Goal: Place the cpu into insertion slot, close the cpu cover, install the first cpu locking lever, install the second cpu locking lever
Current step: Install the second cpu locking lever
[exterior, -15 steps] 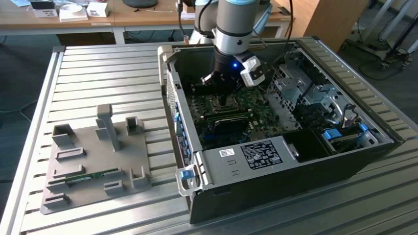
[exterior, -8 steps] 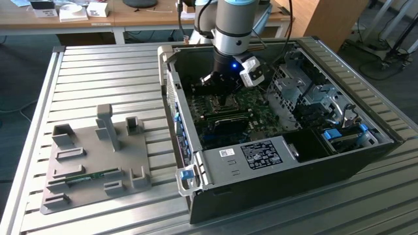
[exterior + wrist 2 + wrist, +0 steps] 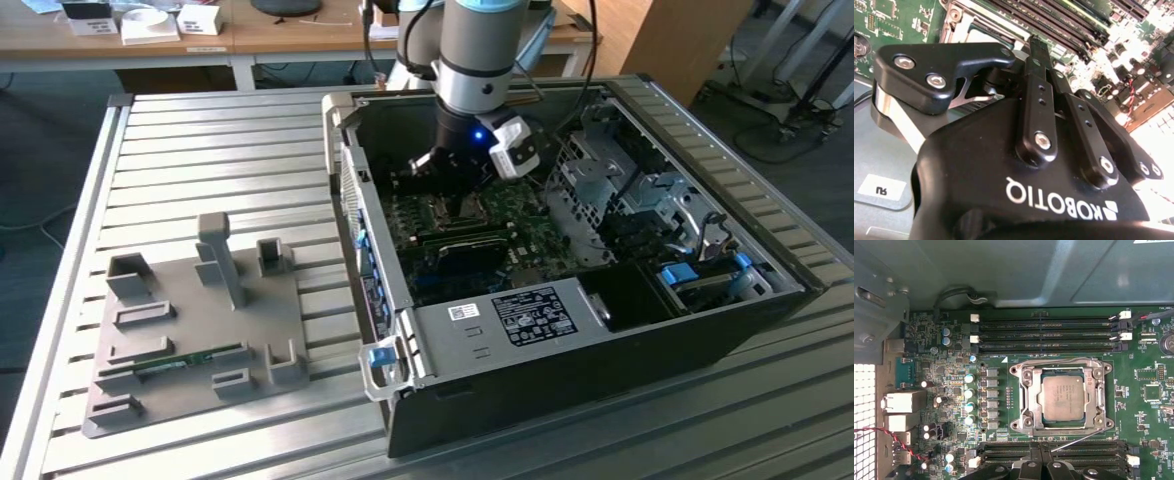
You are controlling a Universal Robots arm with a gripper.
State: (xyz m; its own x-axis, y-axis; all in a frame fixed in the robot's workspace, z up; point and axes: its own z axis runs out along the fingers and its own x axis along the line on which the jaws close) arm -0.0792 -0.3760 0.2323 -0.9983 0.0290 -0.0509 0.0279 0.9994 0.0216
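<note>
The cpu, a silvery square chip, lies in the insertion slot on the green motherboard. The cpu cover lies flat over it, framing the chip. One thin wire lever runs along the socket's edge by the memory slots. The other lever stands off at an angle from the opposite edge, its free end at my fingertips. My gripper is shut just beside the socket; whether it touches the lever I cannot tell. In the exterior view the gripper reaches down into the open computer case.
Long black memory slots flank the socket on both sides. Case walls, a drive cage and a labelled metal box surround the board. On the slatted table, a grey fixture plate holds a green memory stick.
</note>
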